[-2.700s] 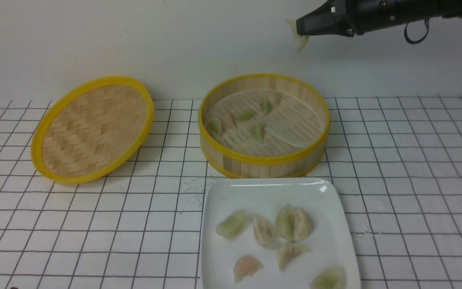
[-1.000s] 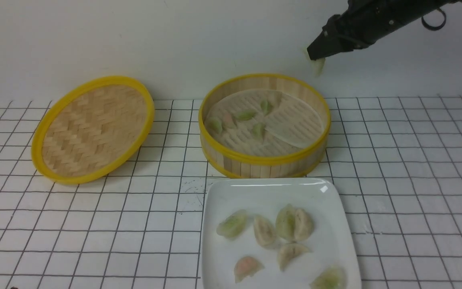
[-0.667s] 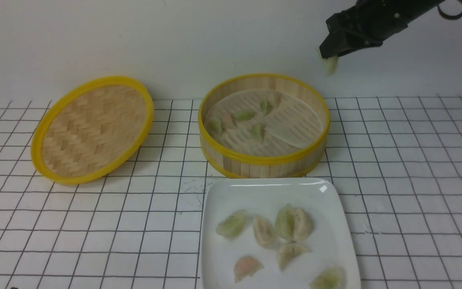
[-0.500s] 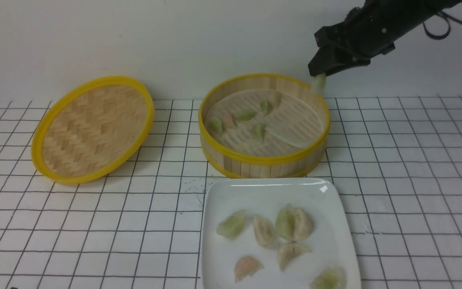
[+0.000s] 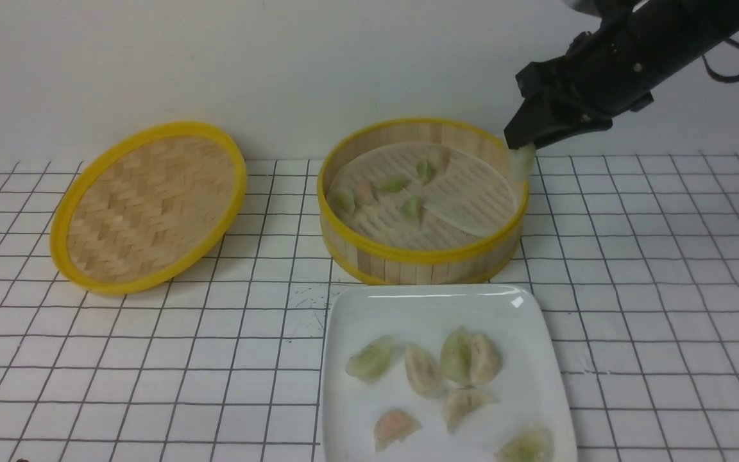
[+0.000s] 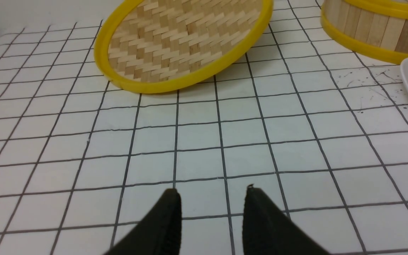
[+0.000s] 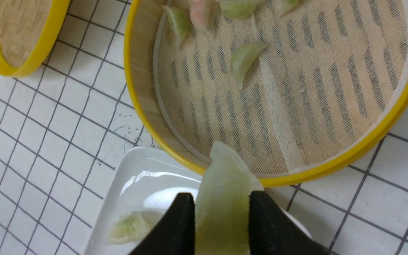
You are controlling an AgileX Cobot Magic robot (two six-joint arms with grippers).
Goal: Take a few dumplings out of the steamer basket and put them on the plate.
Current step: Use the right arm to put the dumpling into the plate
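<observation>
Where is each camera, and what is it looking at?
Front: between the arms, facing forward at lid, steamer basket, plate; right gripper shows.
Left wrist: on left arm, looking down across table; open left gripper shows.
Right wrist: on right arm, facing down into steamer basket; gripper pinches a dumpling.
All three show the lid.

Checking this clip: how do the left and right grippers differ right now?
The right gripper is shut on a pale green dumpling; the left gripper is open and holds nothing. The right gripper hangs in the air near the steamer basket's right side; the left gripper is over the gridded table, short of the lid. Both have black, tapered fingers.
</observation>
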